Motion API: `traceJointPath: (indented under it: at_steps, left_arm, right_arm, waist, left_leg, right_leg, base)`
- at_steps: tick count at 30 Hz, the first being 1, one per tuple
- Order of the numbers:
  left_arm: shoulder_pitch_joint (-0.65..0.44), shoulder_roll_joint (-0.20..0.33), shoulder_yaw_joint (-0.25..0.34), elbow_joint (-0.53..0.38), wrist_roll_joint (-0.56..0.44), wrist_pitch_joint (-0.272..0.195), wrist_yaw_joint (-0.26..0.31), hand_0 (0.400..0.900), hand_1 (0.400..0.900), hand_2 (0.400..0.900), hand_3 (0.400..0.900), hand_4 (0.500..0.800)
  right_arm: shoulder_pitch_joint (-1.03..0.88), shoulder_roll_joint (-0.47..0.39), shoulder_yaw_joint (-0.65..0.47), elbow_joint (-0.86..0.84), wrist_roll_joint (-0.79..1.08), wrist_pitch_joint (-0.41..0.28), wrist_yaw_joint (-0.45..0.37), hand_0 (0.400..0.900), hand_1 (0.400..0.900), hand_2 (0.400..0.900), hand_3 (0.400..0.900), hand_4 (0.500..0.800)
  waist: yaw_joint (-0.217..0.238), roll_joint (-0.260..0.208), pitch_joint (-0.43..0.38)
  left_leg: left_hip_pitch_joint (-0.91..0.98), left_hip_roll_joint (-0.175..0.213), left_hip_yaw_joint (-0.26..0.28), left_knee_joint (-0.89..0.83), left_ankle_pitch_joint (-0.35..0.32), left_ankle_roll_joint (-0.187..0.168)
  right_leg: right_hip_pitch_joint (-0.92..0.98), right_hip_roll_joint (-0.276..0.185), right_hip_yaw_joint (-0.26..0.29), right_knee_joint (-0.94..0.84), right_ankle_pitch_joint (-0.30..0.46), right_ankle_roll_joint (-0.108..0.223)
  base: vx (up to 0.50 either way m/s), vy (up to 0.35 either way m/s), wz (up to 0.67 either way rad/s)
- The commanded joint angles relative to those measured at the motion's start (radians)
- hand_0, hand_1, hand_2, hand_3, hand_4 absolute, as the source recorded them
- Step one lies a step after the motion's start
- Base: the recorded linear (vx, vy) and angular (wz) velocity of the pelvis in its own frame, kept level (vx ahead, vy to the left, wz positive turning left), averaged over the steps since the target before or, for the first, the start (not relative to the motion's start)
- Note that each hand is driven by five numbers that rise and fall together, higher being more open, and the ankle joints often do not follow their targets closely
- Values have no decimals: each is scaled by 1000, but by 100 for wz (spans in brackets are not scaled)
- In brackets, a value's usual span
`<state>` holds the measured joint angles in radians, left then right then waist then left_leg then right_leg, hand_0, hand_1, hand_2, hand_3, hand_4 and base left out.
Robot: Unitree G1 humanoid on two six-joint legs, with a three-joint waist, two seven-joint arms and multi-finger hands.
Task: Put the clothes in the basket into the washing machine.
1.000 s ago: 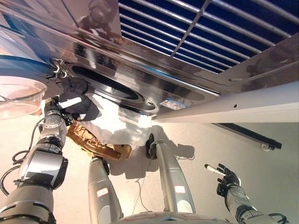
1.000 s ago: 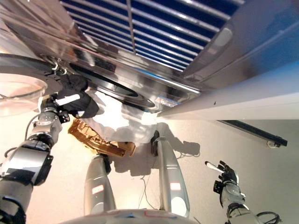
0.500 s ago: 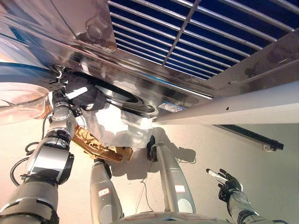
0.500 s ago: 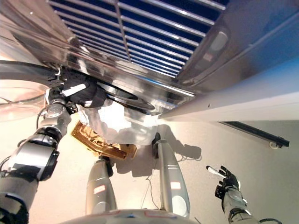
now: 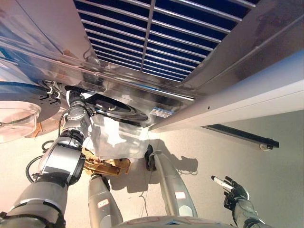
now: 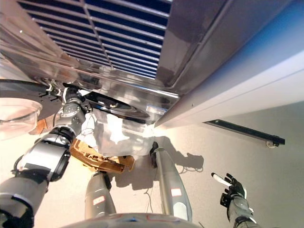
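The washing machine's round opening (image 5: 119, 105) faces me from above. My left arm (image 5: 71, 137) reaches up into its left side, and the hand is hidden inside the drum. A white cloth (image 5: 116, 137) hangs out of the opening's lower rim, beside the arm. The brown wicker basket (image 5: 108, 164) lies on the floor below it, partly covered by the cloth. My right hand (image 5: 232, 188) is low at the right, open and empty, far from the machine.
The machine's clear round door (image 5: 14, 118) stands open at the left. A dark rail (image 5: 237, 134) runs along the wall's foot at the right. Pale floor (image 5: 209, 156) lies between the basket and my right hand.
My left hand has carried the dark garment up from beside the white cloth into the drum; hand and garment no longer show. The view has shifted. The right hand stays low at the right.
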<state>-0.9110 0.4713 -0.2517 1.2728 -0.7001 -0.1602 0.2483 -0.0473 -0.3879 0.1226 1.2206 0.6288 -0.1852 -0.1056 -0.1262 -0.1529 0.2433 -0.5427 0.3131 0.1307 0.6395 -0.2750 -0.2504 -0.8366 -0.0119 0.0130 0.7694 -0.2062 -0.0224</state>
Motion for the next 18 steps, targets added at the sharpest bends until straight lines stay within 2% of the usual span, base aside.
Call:
traceJointPath:
  at_steps: [1,18]
  left_arm:
    - [-59,37,6,14,-15,-89,4,900,900,900,900,800]
    - [-38,30,-7,26,5,-86,-12,900,900,900,900,800]
  right_arm:
    - [108,-96,-18,49,31,-32,-44,900,900,900,900,800]
    - [129,-88,-5,34,20,-40,-39,900,900,900,900,800]
  waist:
    - [-6,27,-49]
    - [-3,29,-76]
  left_leg:
    - [-23,-34,1,23,-13,72]
    - [-54,-34,-15,32,-1,71]
  right_leg:
    - [32,-25,49,-101,63,141]
    - [25,-32,34,-104,73,140]
  base:
    - [-4,-28,4]
    - [-1,-16,3]
